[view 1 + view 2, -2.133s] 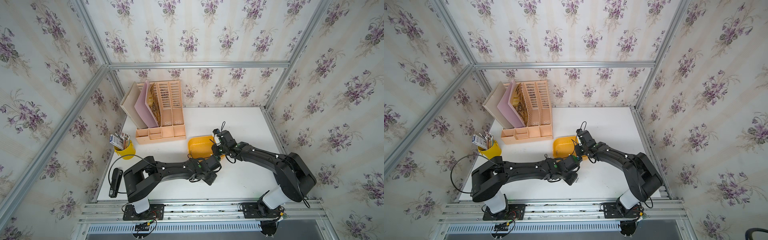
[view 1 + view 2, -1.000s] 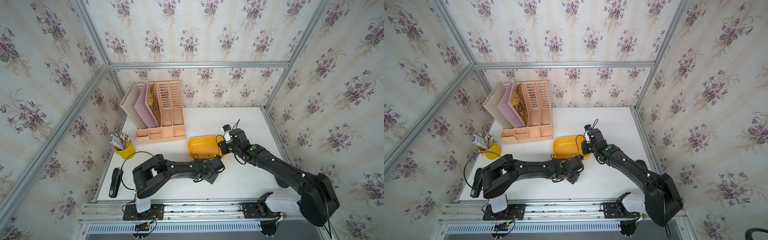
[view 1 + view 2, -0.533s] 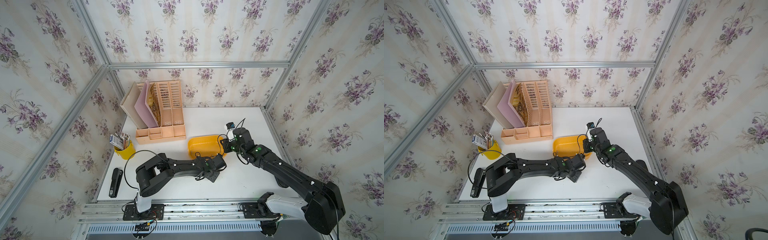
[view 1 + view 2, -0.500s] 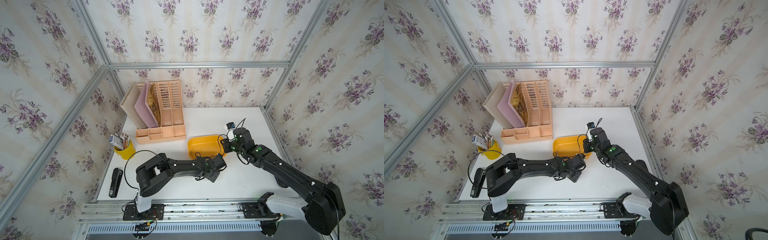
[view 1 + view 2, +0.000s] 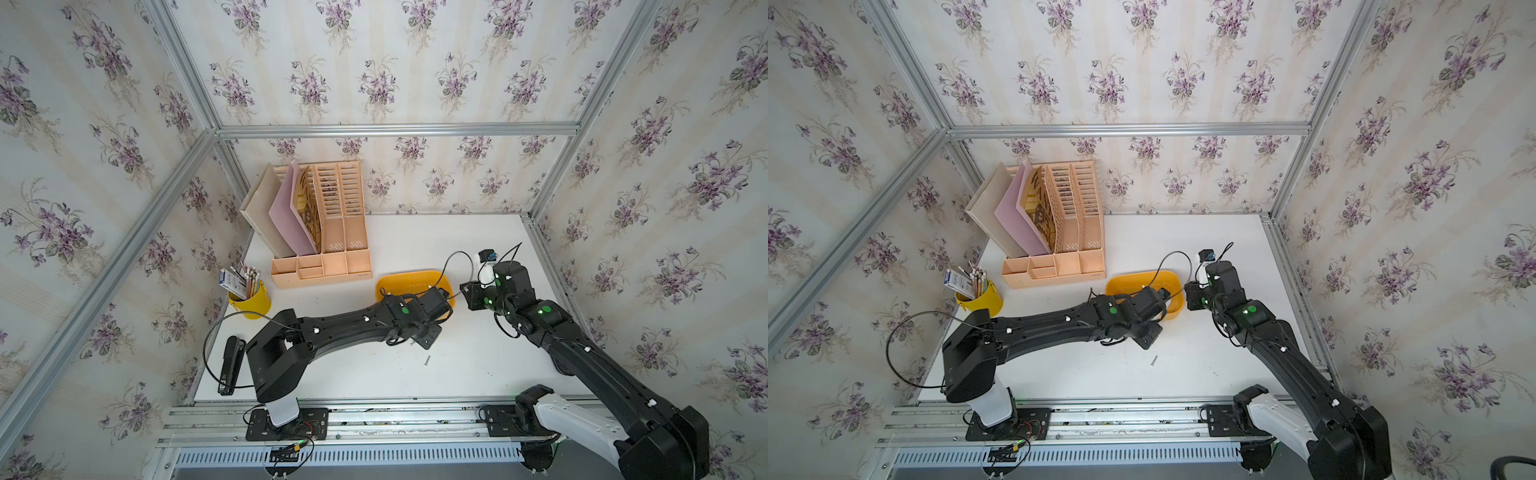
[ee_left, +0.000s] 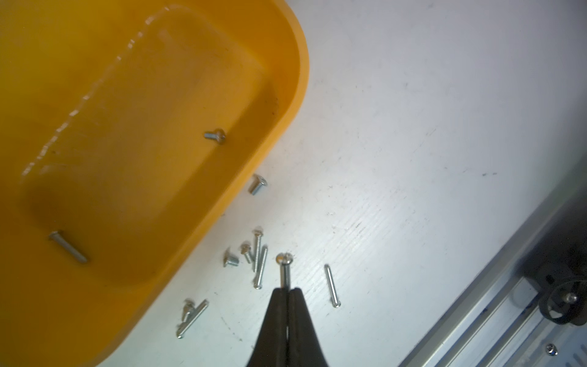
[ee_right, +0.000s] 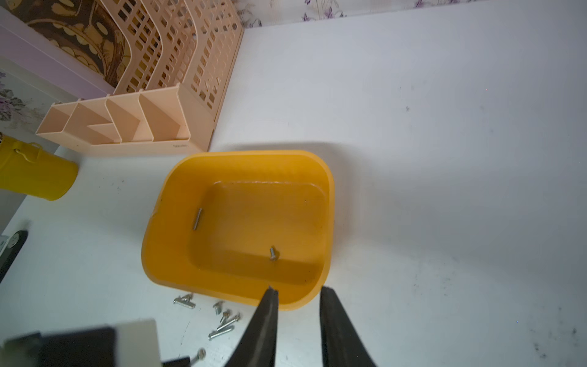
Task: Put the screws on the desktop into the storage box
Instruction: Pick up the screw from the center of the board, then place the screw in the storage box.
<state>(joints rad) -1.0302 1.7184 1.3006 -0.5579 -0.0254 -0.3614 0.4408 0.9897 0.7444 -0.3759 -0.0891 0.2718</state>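
Over the desktop (image 6: 413, 127), the left gripper (image 6: 287, 289) pinches one screw (image 6: 285, 267) by its shaft. At the storage box (image 7: 165, 263) rim the right gripper (image 7: 299, 289) hangs spread, empty.

The left arm (image 5: 1059, 322) and right arm (image 5: 1279, 353) meet at the storage box (image 5: 1128, 279).
The left covers its near edge; one screw (image 5: 1154, 360) lies apart on the white desktop (image 5: 1183, 241).

No legible text or labels
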